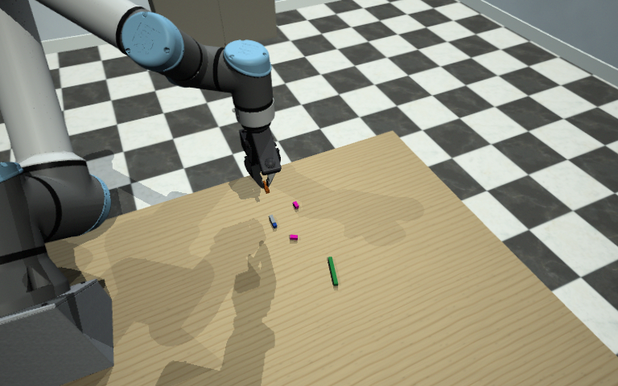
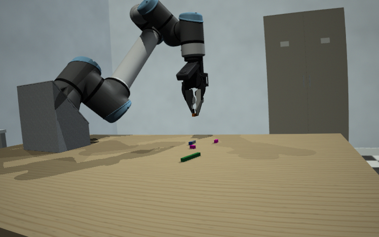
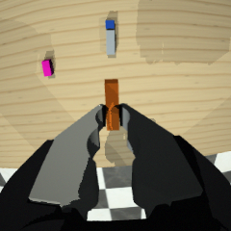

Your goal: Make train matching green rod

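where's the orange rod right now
The orange rod is pinched in the gripper, held above the table; in the wrist view it sits at the middle, just below the grey and blue rods.
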`<control>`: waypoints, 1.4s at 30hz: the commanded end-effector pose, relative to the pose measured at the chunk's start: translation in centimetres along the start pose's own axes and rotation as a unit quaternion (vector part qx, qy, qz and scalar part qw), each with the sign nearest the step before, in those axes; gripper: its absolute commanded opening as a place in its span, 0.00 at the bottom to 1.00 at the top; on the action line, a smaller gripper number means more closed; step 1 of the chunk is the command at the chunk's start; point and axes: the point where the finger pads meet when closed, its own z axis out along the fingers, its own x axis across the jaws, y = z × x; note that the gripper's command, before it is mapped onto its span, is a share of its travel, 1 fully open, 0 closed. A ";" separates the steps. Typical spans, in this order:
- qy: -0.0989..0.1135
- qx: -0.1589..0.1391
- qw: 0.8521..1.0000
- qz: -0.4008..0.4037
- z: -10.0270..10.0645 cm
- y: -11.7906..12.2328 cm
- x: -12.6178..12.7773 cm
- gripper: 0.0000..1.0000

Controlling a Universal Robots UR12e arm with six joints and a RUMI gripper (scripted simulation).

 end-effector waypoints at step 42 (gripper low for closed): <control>-0.001 0.000 1.000 0.000 8.5 0.0 0.0 0.00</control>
